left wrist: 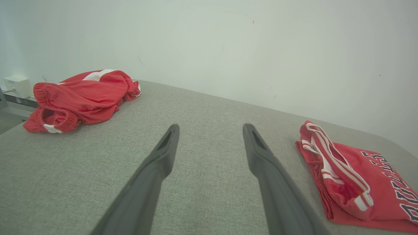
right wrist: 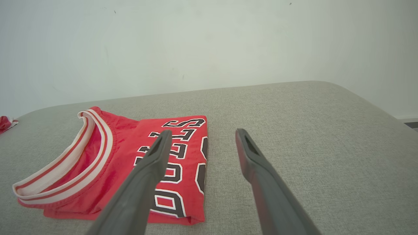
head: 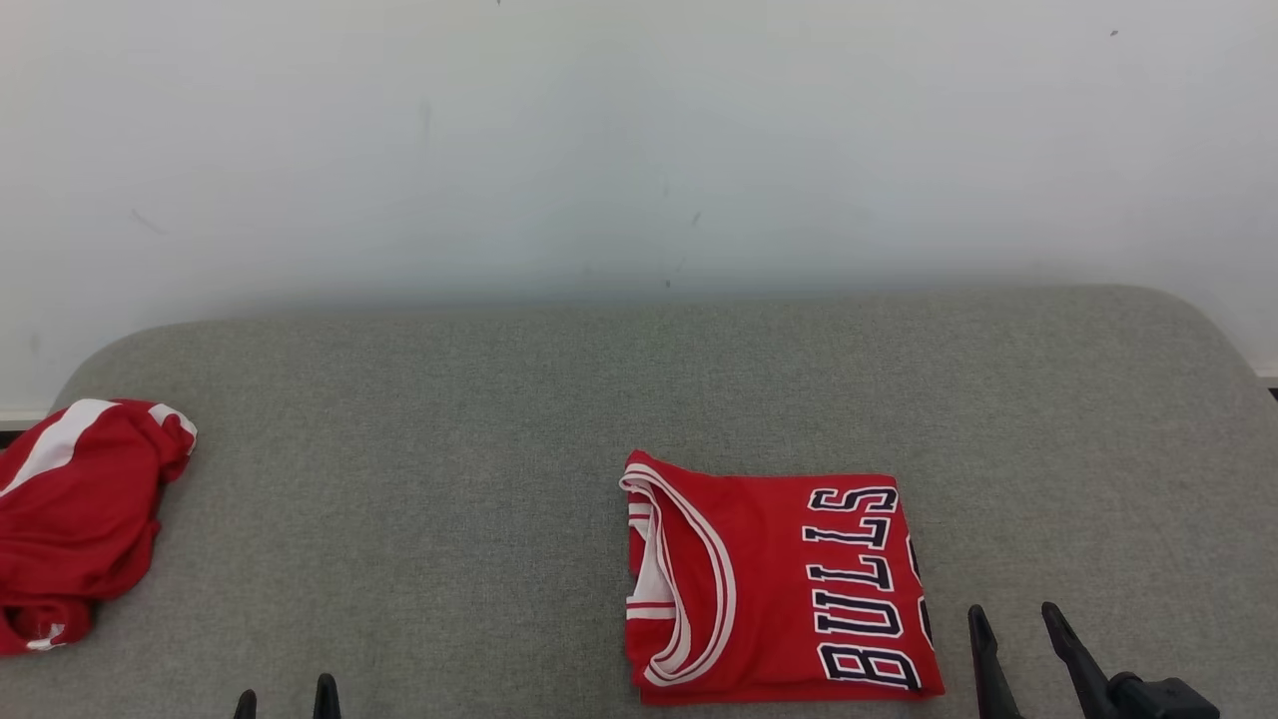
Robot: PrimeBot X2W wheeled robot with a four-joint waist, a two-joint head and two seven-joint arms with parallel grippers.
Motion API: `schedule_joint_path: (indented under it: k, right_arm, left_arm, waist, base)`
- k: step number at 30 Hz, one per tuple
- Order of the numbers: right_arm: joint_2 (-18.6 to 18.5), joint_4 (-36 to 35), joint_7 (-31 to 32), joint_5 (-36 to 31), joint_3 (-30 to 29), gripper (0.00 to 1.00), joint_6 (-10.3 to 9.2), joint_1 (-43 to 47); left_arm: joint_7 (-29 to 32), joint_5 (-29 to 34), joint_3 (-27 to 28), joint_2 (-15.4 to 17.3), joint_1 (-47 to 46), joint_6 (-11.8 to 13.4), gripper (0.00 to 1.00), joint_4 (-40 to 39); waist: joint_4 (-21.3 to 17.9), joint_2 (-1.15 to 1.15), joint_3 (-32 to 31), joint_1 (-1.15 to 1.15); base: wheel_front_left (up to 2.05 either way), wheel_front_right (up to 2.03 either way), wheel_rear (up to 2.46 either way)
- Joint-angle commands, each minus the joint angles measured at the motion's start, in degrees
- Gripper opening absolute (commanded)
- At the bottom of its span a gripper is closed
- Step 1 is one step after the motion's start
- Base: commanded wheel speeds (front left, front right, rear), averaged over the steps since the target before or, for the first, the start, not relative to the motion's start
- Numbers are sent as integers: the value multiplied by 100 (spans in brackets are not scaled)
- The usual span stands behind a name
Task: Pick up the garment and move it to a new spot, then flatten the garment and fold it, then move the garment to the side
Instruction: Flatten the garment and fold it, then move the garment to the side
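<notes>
Nearest me, the left gripper (head: 285, 697) and right gripper (head: 1014, 613) hang low over the grey padded surface (head: 449, 429), jaws of both spread apart and holding nothing. Just left of the right gripper I see the folded red Bulls jersey (head: 774, 584), lying flat. A crumpled red-and-white garment (head: 75, 509) lies well apart at the left edge. Beyond stands a white wall (head: 639, 130).

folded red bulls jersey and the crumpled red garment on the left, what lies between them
Nothing: head view shows bare grey upholstered surface between the folded red Bulls jersey and the crumpled red-and-white garment.
</notes>
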Motion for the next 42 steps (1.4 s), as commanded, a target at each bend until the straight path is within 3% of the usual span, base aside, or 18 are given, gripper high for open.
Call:
schedule_joint_path:
  k: [1,9,12,14,18,22,26,32,42]
  right_arm:
    - [16,-5,-1,-1,15,100,-12,-13]
    - [24,-56,57,-33,77,100,-12,-76]
    - [-55,-187,484,148,136,100,-12,-214]
    - [-162,-268,1201,267,88,100,-12,-387]
    - [-384,-416,3276,351,63,100,-12,-826]
    - [-230,-494,4959,324,-351,100,-10,-1242]
    - [-23,-410,6087,240,-693,100,-5,-1590]
    - [155,-97,6838,-165,-1249,100,-5,-2063]
    - [223,276,7105,-429,-1428,100,-5,-2320]
  left_arm:
    - [-16,28,-7,-3,62,-24,100,11]
    - [-16,19,-45,-3,14,-3,100,40]
    - [-16,18,-91,-3,-15,6,100,27]
    - [-16,-6,-106,-3,-42,34,100,10]
    - [-16,-55,-131,-3,-76,17,100,55]
    - [-16,-130,-211,-5,-136,40,100,65]
    - [-16,-171,-356,-1,-217,66,100,65]
    - [-16,-177,-382,-2,-489,64,100,102]
    - [-16,-234,-460,-3,-796,26,100,104]
  waist:
    - [-5,0,9,0]
    - [5,0,57,0]
    - [54,0,92,0]
    - [78,0,121,0]
    - [153,0,195,0]
    - [313,0,307,0]
    - [538,0,486,0]
    - [869,0,930,0]
    - [1069,0,1331,0]
  base:
    - [0,0,0]
    - [0,0,0]
    - [0,0,0]
    - [0,0,0]
    - [0,0,0]
    - [0,0,0]
    - [0,0,0]
    - [0,0,0]
    - [0,0,0]
